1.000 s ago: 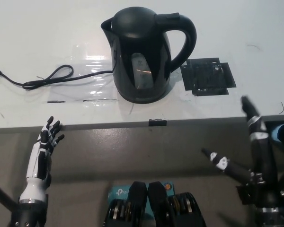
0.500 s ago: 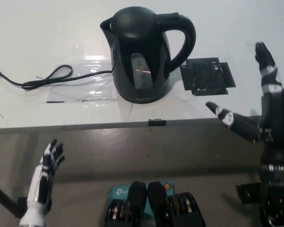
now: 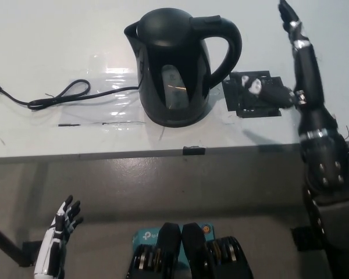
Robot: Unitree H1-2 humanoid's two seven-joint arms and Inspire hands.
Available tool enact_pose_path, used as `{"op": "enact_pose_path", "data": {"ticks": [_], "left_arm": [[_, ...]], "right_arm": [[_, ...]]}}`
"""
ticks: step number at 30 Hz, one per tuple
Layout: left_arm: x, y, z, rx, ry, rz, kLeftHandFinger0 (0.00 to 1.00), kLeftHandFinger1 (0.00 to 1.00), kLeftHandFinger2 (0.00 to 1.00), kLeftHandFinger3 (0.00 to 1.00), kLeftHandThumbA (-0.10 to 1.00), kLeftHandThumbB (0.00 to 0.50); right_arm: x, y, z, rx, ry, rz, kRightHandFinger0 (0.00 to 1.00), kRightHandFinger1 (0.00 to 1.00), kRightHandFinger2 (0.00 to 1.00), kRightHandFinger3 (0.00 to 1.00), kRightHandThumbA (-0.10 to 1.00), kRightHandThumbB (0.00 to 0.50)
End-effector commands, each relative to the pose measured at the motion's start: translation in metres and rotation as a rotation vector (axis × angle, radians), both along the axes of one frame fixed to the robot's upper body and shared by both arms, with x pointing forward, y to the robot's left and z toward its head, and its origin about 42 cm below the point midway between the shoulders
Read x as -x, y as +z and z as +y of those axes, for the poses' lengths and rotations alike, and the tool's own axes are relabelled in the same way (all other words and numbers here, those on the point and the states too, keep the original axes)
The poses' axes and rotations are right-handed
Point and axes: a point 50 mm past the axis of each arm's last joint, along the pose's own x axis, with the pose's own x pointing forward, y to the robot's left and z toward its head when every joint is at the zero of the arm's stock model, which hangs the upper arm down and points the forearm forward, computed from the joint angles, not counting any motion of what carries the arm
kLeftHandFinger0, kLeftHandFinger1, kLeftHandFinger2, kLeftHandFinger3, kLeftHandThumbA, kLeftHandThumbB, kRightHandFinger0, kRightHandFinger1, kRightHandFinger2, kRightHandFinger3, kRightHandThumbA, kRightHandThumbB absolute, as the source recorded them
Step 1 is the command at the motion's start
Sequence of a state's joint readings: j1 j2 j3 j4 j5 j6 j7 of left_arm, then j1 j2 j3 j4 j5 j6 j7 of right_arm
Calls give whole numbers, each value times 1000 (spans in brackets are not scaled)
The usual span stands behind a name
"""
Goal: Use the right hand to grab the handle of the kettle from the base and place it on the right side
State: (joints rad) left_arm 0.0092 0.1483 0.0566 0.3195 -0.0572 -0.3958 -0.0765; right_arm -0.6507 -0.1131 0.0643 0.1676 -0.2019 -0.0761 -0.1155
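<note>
Since the earlier frames the black right hand (image 3: 294, 75) has swung up from below the table's front edge and is now out over the table (image 3: 41, 35), just right of the kettle (image 3: 177, 67). Meanwhile the white left hand (image 3: 58, 244) has dropped lower and now rests well below the front edge at the lower left, fingers spread and holding nothing.

That right hand is open too, with one finger (image 3: 291, 20) stretched toward the back of the table and another (image 3: 262, 90) poking sideways over the black square patch (image 3: 256, 94). It isn't touching anything yet. The kettle sits upright near the middle of the table, presumably on its base, which is hidden underneath. Its handle (image 3: 230, 49) faces right, toward the hand, and the power cord (image 3: 58, 97) trails off to the left edge.

For a clean grab, the hand probably needs to slide left so the fingers pass through the loop of the handle, then close firmly before any lift. Lifting straight up first seems smart, so the kettle clears the base without dragging it or tugging the cord.
</note>
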Motion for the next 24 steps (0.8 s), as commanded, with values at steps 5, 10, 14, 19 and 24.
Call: {"op": "enact_pose_path", "data": {"ticks": [5, 10, 14, 19, 24], "left_arm": [[-3, 10, 1, -12, -24, -71, 983, 1000, 1000, 1000, 1000, 500], [-6, 11, 3, -18, -26, -84, 970, 1000, 1000, 1000, 1000, 500], [-6, 12, 4, -13, -25, -84, 965, 1000, 1000, 1000, 1000, 500], [-7, 13, 3, -9, -32, -87, 965, 1000, 1000, 1000, 1000, 500], [-11, 17, 3, -14, -29, -92, 949, 1000, 1000, 1000, 1000, 500]], "right_arm": [[-52, 41, 5, -25, -1, 37, 1000, 1000, 1000, 1000, 925, 233], [-70, 45, 8, -7, -20, 74, 1000, 1000, 1000, 1000, 909, 229], [-82, 49, 10, 1, -22, 83, 1000, 1000, 1000, 1000, 921, 246], [-90, 49, 10, 0, -26, 116, 1000, 1000, 1000, 1000, 909, 259], [-97, 49, 13, 17, -31, 142, 1000, 1000, 1000, 1000, 898, 281]]}}
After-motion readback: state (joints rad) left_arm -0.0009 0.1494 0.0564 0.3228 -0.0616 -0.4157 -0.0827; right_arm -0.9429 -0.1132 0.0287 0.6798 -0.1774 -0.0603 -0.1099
